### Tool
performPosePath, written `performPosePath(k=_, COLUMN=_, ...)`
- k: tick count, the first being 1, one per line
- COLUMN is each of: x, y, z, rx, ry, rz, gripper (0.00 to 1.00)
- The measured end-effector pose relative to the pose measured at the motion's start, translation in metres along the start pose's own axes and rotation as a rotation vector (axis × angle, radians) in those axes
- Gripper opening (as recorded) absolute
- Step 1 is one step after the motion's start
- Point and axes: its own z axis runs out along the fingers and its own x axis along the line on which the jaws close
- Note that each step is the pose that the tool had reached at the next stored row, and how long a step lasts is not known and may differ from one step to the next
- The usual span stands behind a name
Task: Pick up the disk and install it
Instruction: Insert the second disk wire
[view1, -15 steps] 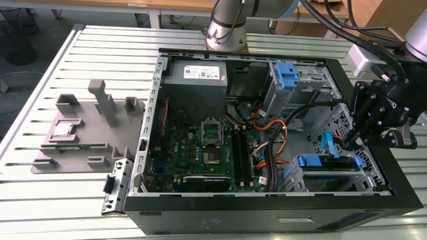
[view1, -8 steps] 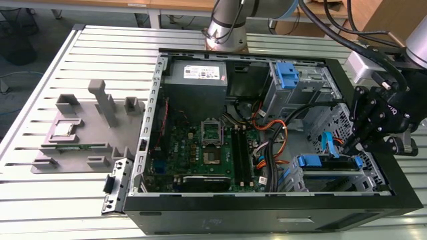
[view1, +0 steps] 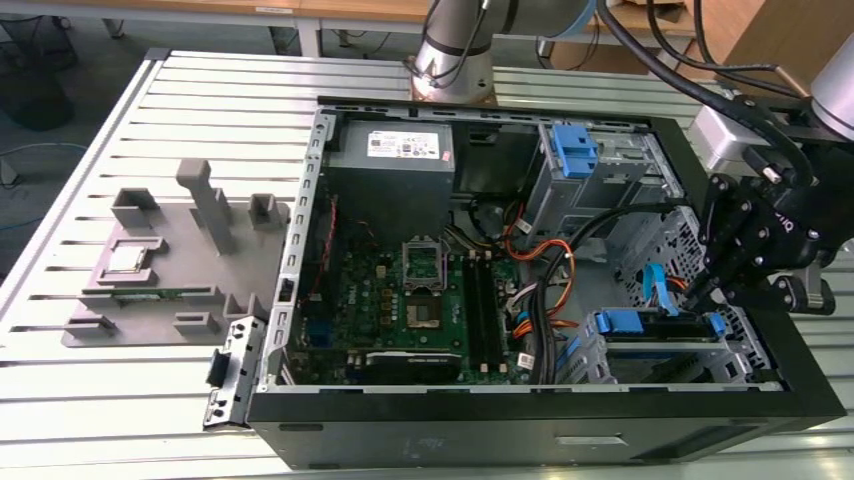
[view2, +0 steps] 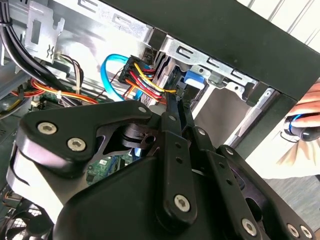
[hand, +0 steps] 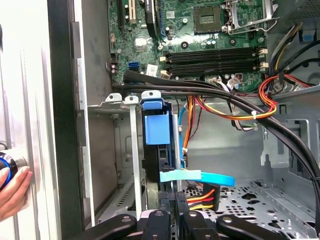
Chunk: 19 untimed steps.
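- The gripper reaches into the open computer case at the exterior view's right, its black fingers drawn close together by the rear edge of the disk.
- The disk sits in the drive cage at the case's lower corner in the exterior view; its blue handle end faces the motherboard, and whether it is fully seated cannot be told.
- In the first wrist view a light-blue cable crosses just above the fingers, beside a red-and-yellow wire plug.
- A second blue-railed bay stands farther back, next to the grey power supply.
- A person's hand shows outside the case wall in the first wrist view.
- A grey fixture lies on the slatted table at the exterior view's left.
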Motion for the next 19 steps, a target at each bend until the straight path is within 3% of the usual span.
performPosePath(k=12, x=0.0006, y=0.0013, z=0.0052, rx=0.0031, ry=-0.0090, rz=-0.042, gripper=0.16)
performPosePath(k=19, x=0.0007, y=0.0026, z=0.0063, rx=0.0039, ry=-0.0094, rz=-0.057, gripper=0.16)
